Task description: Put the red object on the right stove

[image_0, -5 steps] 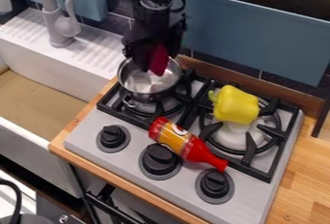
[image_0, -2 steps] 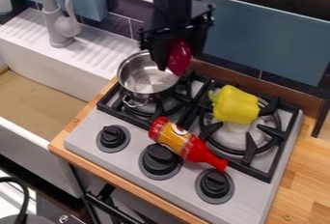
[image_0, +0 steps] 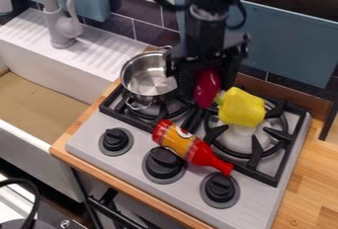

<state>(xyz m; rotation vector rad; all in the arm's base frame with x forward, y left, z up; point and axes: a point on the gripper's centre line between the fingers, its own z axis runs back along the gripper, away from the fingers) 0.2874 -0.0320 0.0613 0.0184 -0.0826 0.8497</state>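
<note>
Stovetop (image_0: 89, 144) below; the gripper (image_0: 200, 81) pinches the red object (image_0: 207, 89) between its fingers; the object's top hidden.

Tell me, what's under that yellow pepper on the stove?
A black grate and a whitish burner area show past its lower edge. Whatever lies directly beneath the yellow pepper is covered, so I can't tell.

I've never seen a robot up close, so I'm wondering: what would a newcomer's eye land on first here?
Probably the bright yellow bell pepper over the stove's black right-hand grate, and the red bottle with an orange label lying slantwise near the front. Then the black two-finger gripper hanging above the back of the stove, holding a glossy dark red object just left of the pepper.
</note>
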